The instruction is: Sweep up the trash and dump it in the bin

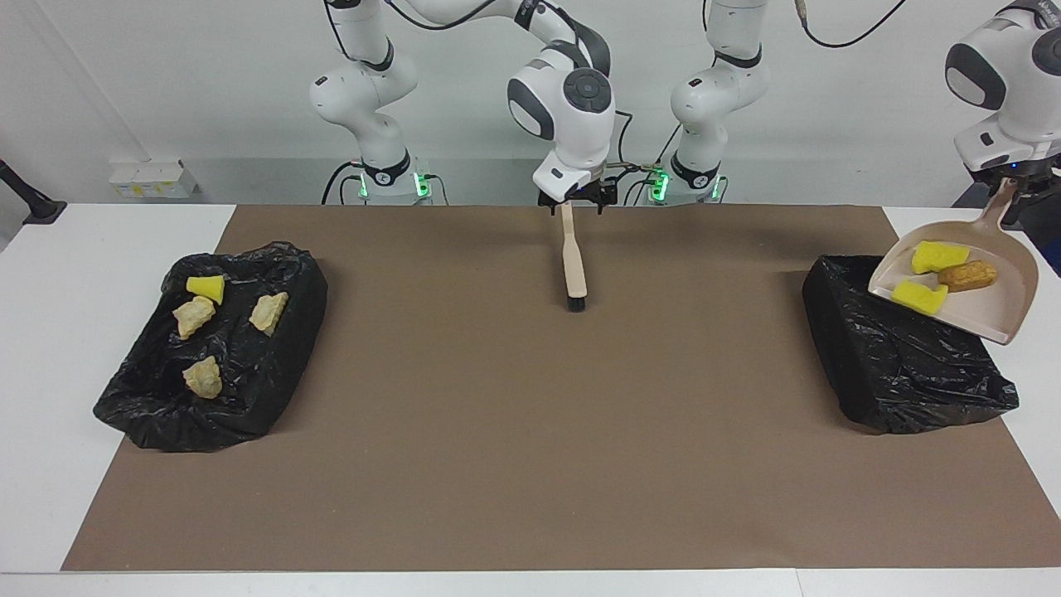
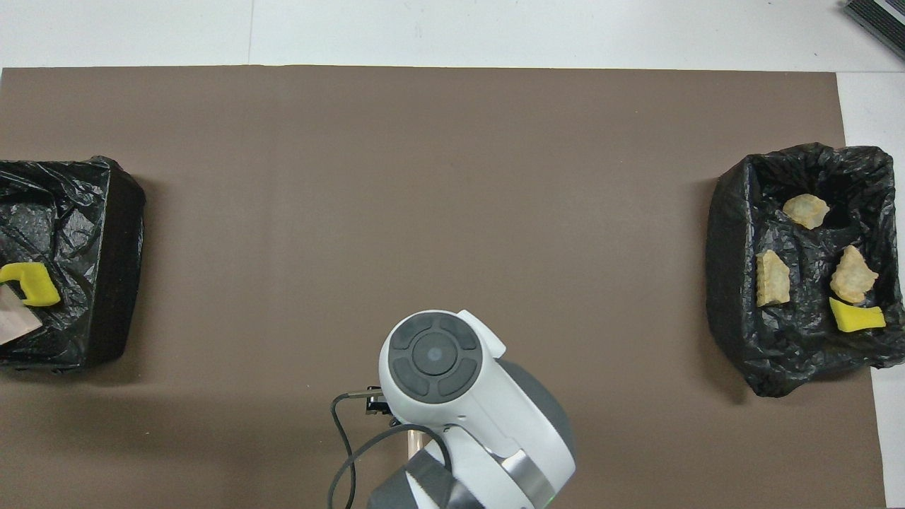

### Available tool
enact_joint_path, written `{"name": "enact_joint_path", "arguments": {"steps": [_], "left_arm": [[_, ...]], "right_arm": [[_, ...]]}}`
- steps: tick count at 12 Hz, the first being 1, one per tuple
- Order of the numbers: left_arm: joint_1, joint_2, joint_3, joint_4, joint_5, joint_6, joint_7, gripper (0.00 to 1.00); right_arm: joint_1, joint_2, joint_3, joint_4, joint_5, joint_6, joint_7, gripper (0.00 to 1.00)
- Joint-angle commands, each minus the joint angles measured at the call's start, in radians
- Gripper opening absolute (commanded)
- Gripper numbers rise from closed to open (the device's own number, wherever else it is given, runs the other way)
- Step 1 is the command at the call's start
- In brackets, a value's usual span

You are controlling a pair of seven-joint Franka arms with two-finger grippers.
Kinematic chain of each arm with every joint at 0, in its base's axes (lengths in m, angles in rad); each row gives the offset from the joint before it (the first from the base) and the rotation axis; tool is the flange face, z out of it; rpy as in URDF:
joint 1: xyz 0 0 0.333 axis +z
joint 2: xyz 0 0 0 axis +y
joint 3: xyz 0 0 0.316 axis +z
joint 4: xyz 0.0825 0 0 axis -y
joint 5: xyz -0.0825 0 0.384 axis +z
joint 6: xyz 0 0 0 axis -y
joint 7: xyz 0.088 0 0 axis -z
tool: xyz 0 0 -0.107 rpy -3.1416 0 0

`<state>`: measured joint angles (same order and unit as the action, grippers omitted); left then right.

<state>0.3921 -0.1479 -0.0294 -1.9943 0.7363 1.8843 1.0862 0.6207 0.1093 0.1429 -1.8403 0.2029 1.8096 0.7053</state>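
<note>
The black bin [image 1: 903, 373] sits at the left arm's end of the table. Right over it, the left gripper [image 1: 1008, 184] is pinched tight on the tilted dustpan [image 1: 986, 311]. The trash [image 1: 939, 255] lies inside, low lip toward the bin. The right gripper [image 1: 572, 199] hangs wide open over the brush [image 1: 573, 264].

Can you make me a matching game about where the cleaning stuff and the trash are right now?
Things:
1. beige plastic dustpan
2. beige long-handled brush
3. golden-brown nugget
4. three pale crusty bread-like chunks

Places:
A. lying on the brown mat
B. in the black-bagged bin toward the right arm's end
C. held by the left gripper over the black-bagged bin toward the left arm's end
D. in the dustpan

Pairs: 1-C, 2-A, 3-D, 4-B
</note>
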Motion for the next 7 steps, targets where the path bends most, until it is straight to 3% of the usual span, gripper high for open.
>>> {"name": "enact_joint_path", "arguments": {"steps": [1,4,7], "left_arm": [[-0.045,-0.005,-0.003,0.017,0.111,-0.034,-0.005,0.00],[-0.097,0.030,-0.009,0.074,0.152,-0.028,-0.009,0.00],[-0.171,0.064,-0.009,0.135,0.322,-0.039,0.001,0.00]], "right_arm": [[-0.087,-0.016,0.004,0.064,-0.028,-0.077,-0.120,1.00],[-0.160,-0.016,0.004,0.124,-0.091,-0.110,-0.199,1.00],[-0.255,-0.016,0.003,0.127,-0.123,-0.110,-0.347,1.00]]}}
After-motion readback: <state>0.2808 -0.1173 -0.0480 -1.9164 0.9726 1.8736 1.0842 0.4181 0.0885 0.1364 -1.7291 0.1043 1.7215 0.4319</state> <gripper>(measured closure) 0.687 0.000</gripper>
